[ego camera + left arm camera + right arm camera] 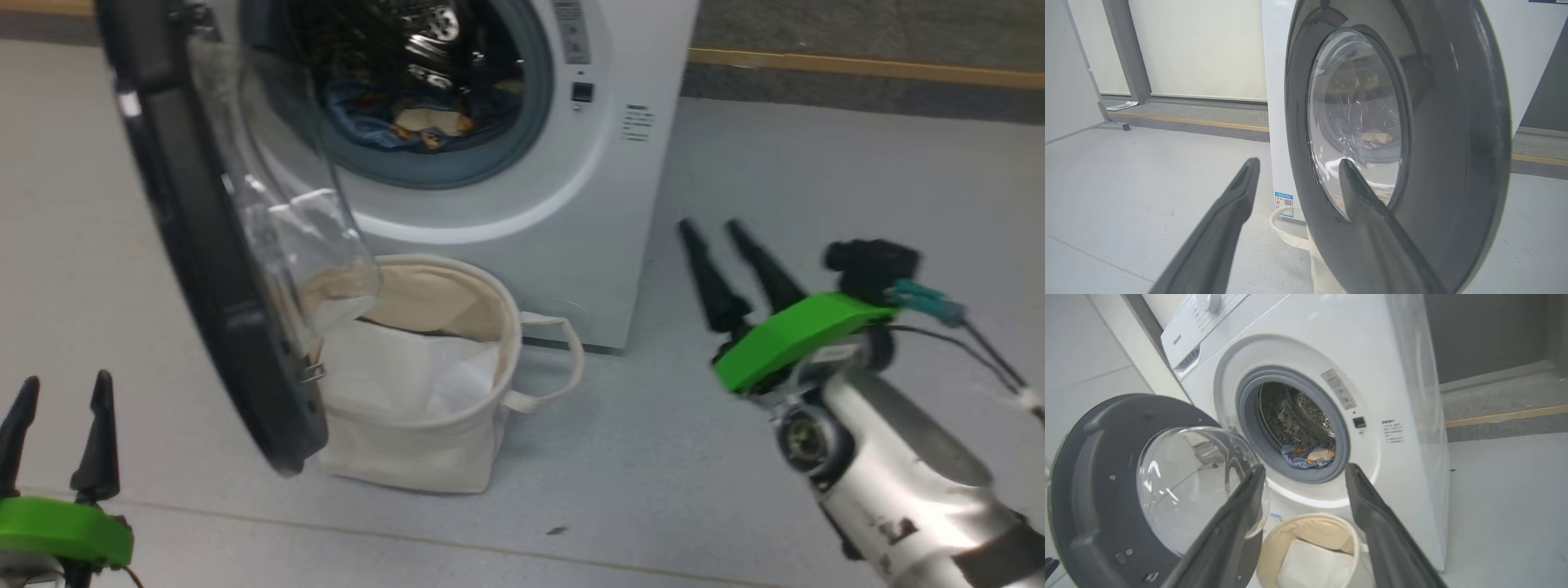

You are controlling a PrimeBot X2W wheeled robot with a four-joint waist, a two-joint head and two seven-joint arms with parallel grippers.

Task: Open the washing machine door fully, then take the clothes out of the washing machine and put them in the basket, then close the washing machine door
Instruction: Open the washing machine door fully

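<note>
**Door swung out, clothes ready to come out of the drum**

The clothes (424, 122), a blue bundle with orange and cream patches, lie low at the front of the drum (1290, 412), just behind the grey gasket (1247, 416) of the washing machine (620, 204). The door (204, 269) stands out to the left, its glass bowl hanging over the left rim of the basket (408, 457). The basket sits on the floor (816, 163) right below the opening, with a white pad (408, 367) inside.

The right jaws are spread and empty, in the air to the right of the machine. The left jaws, also spread and empty, hang low near the door's outer face.

The reach looks next: enter through the middle of the opening, clear of gasket and bowl. Then drop onto the bundle, pinch a thick fold and lift it over the gasket lip.
</note>
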